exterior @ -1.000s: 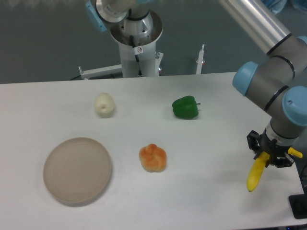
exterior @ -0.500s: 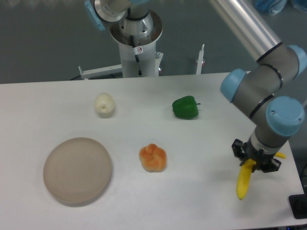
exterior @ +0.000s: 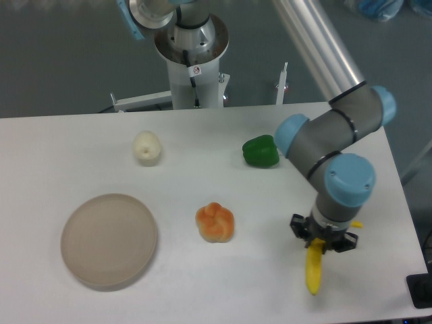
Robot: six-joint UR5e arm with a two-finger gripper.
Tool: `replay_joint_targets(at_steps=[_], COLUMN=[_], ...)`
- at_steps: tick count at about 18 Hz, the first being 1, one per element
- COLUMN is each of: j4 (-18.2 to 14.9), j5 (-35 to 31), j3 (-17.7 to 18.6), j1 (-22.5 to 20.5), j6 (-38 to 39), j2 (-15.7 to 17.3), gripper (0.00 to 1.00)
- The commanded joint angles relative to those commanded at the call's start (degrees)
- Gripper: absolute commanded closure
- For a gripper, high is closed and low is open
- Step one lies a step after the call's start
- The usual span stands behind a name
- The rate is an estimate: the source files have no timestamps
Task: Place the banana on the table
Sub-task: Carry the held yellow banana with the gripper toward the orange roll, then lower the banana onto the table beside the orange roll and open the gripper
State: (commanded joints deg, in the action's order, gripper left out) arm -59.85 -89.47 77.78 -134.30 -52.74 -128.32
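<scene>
Hand (exterior: 322,244) clenched on the banana (exterior: 314,271), which is held over the near right of the counter (exterior: 81,138).

The banana is gripped around its middle and sticks out on either side of the gripper, with the orange fruit (exterior: 215,222) to its left. The carrying step is still under way; a short lowering onto the bare surface is called for after that, then a release.

Glossy plastic-looking banana (exterior: 313,275), matt white table (exterior: 81,142).

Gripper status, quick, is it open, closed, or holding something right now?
Gripper: closed on the banana, which is held over the table.
</scene>
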Motion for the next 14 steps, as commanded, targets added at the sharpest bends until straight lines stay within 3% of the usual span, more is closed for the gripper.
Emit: replay_joint_targets(at_steps=[5, 10, 13, 14], j4=[0.00, 0.26, 0.35, 0.35], j5=[0.00, 0.00, 0.00, -0.09], j3=[4.14, 6.16, 6.34, 6.34], j1=[3.96, 4.22, 4.31, 4.31], j6=[1.23, 0.71, 0.45, 0.45], j2=[1.67, 1.76, 1.85, 1.85], gripper=[0.98, 0.75, 0.44, 0.18])
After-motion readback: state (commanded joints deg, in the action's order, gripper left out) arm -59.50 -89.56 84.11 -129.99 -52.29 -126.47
